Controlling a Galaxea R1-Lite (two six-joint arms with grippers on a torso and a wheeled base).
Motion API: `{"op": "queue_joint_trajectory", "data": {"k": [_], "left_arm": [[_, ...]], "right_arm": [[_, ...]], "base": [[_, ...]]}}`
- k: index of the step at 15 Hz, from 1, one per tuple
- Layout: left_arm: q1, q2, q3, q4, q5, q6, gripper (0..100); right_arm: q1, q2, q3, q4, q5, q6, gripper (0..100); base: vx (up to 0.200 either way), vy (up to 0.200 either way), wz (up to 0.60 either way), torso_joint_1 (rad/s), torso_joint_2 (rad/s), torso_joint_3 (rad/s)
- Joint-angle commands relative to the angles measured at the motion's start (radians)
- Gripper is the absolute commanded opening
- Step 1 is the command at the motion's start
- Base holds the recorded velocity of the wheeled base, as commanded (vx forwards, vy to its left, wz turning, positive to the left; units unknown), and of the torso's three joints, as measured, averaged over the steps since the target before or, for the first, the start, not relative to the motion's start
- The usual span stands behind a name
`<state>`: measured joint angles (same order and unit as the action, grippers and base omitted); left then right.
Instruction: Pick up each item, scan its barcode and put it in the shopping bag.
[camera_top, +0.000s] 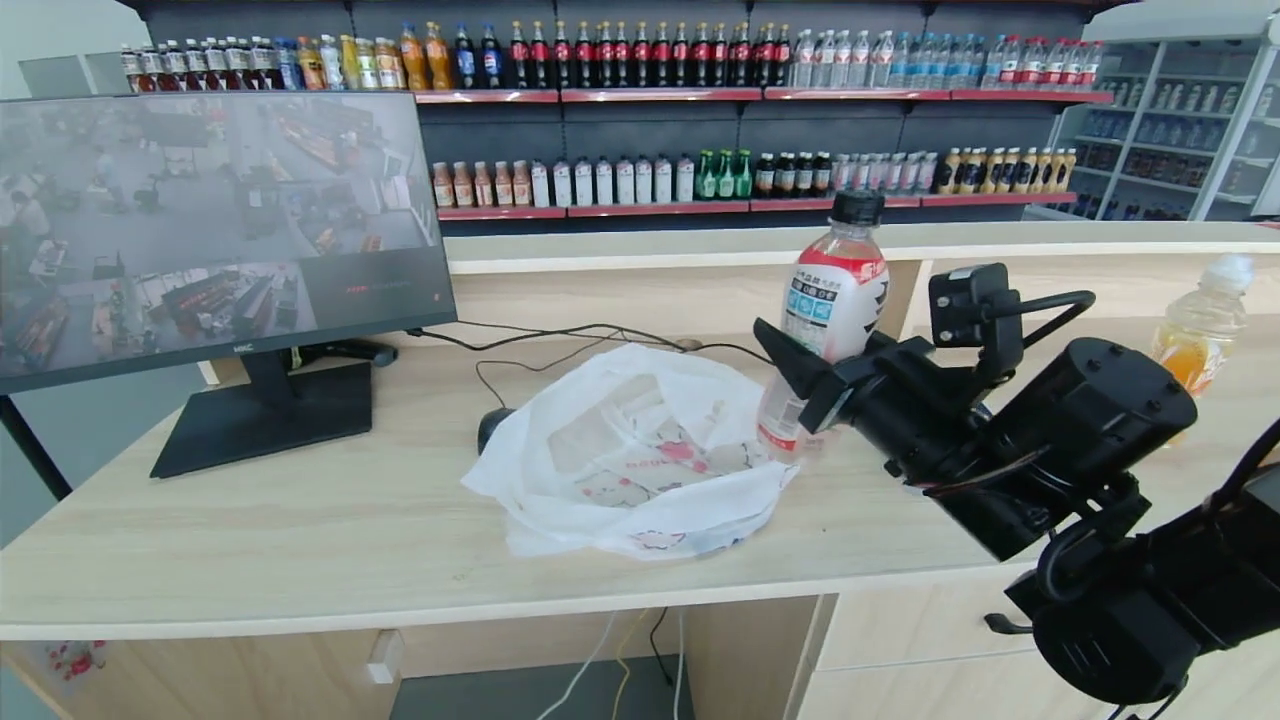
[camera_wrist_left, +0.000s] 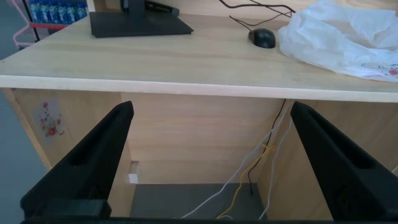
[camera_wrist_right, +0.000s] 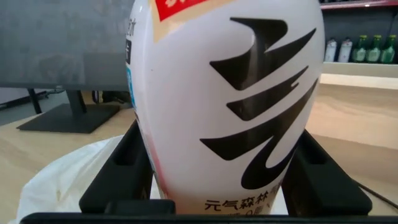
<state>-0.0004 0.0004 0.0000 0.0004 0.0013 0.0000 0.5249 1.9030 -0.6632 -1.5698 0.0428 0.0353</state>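
The left gripper (camera_wrist_left: 211, 109) hangs low before the front of the wooden counter (camera_wrist_left: 155, 62), its fingers spread wide with nothing between them. On the counter a monitor (camera_top: 200, 230) stands at the left, then a dark mouse (camera_top: 490, 425) lies just beside the crumpled white shopping bag (camera_top: 640, 450). Right of the bag, the right gripper (camera_wrist_right: 221, 180) is clamped on the upright bottle (camera_top: 830, 300), whose base seems to hang just clear of the counter by the bag's edge, and an orange drink bottle (camera_top: 1200, 335) stands farther right.
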Motion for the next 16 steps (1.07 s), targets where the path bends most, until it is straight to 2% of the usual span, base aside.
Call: {"op": "queue_joint_trajectory", "data": {"k": [1,2,3,6,9,12,16], "left_arm": [[0.000,0.000,0.000,0.000,0.000,0.000,100],[0.000,0.000,0.000,0.000,0.000,0.000,100],[0.000,0.000,0.000,0.000,0.000,0.000,100],[0.000,0.000,0.000,0.000,0.000,0.000,100],[0.000,0.000,0.000,0.000,0.000,0.000,100],[0.000,0.000,0.000,0.000,0.000,0.000,100],[0.000,0.000,0.000,0.000,0.000,0.000,100]], "right_arm": [[0.021,0.018,-0.019,-0.001,0.080,0.000,0],[0.043,0.033,-0.058,-0.001,0.129,-0.012,0],[0.050,0.051,-0.090,-0.001,0.129,-0.017,0],[0.103,0.168,-0.242,-0.001,0.089,-0.022,0],[0.139,0.231,-0.305,-0.001,0.081,-0.023,0],[0.175,0.330,-0.443,-0.001,0.052,-0.022,0],[0.176,0.407,-0.575,0.034,0.035,-0.022,0]], "base": [[0.000,0.000,0.00,0.000,0.00,0.000],[0.000,0.000,0.00,0.000,0.00,0.000],[0.000,0.000,0.00,0.000,0.00,0.000],[0.000,0.000,0.00,0.000,0.00,0.000],[0.000,0.000,0.00,0.000,0.00,0.000],[0.000,0.000,0.00,0.000,0.00,0.000],[0.000,0.000,0.00,0.000,0.00,0.000]]}}
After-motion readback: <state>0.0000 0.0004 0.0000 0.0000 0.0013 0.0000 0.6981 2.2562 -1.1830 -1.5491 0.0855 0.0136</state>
